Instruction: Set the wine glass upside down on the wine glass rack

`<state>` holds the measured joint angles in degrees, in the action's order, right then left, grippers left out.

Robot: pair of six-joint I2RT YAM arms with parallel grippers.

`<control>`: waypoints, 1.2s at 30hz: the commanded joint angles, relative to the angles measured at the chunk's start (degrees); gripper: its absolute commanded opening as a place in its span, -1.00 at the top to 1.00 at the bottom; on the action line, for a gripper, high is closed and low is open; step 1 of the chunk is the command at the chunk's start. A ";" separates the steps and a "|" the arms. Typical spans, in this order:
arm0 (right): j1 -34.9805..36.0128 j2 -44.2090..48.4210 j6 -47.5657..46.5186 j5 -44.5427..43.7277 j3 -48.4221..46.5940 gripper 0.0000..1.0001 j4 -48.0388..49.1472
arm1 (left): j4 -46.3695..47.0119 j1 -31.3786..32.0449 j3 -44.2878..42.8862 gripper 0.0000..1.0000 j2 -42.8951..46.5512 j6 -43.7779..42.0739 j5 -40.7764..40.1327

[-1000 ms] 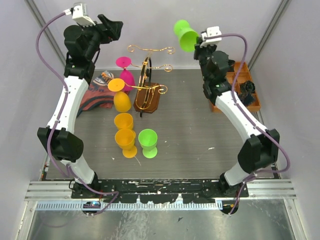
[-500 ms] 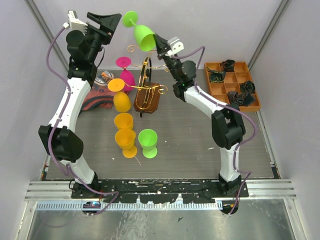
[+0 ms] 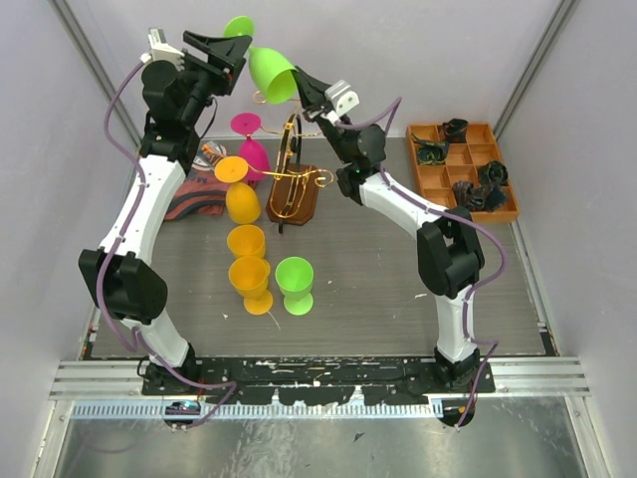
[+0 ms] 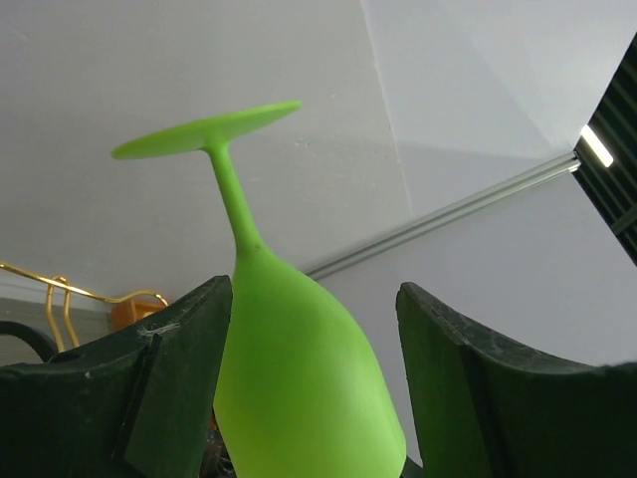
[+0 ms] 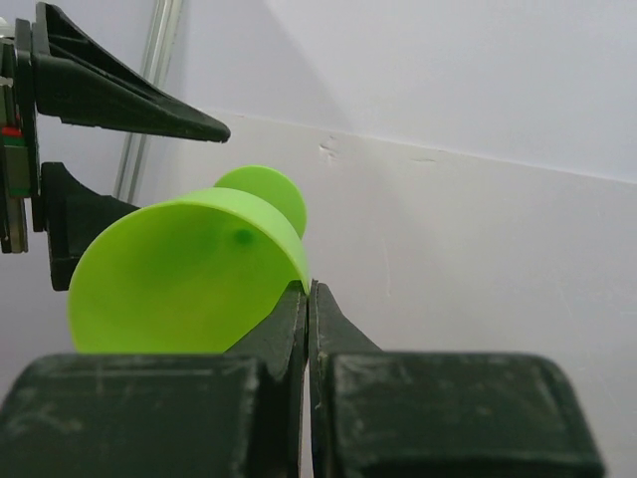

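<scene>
"Where's the green wine glass [image 3: 269, 72]?"

"Up in the air over the far edge of the table [image 3: 398, 279], above the gold wine glass rack [image 3: 302, 199]. It's tilted, with the foot toward the back wall and the mouth toward the right arm."

"Who's got it?"

"The right gripper [image 3: 299, 78], pinching the rim. You can see that from overhead. Its wrist camera shows both fingers [image 5: 284, 329] pressed together on the rim's edge."

"And the other one?"

"The left gripper [image 3: 235, 60] is spread, a finger on each side of the bowl. Its wrist view shows bare wall between the glass and one finger [image 4: 478, 378]. The other finger sits just beside the bowl, and I can't tell if it touches. Only the overhead view shows the rack's wooden base, near the table's far edge."
</scene>
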<state>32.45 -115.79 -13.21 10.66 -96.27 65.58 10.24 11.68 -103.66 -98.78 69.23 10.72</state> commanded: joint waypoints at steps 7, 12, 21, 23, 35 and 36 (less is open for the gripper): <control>1.78 2.06 -0.87 3.26 -0.02 0.99 4.04 | 0.19 -0.06 0.71 -0.37 0.63 1.87 -0.51; 2.40 2.64 -0.50 3.41 1.32 0.99 4.09 | 0.53 0.16 0.85 -0.19 0.47 1.83 -0.72; 2.87 3.82 0.85 4.04 3.18 0.99 5.66 | 0.68 0.27 1.44 -0.08 0.32 1.92 -0.94; 2.94 3.81 1.08 3.96 3.19 0.99 5.97 | 0.36 0.26 1.52 -0.09 0.31 1.80 -1.05; 3.23 4.42 -0.74 1.75 3.81 0.99 7.01 | -4.55 0.27 0.85 -0.22 0.89 -1.99 -2.49; 3.24 4.43 -1.13 1.40 3.93 0.99 7.05 | -4.87 0.27 0.83 -0.23 0.96 -2.20 -2.61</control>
<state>34.68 -115.74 -13.41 11.92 -92.40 69.45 6.79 11.57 -102.30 -98.78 69.19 8.38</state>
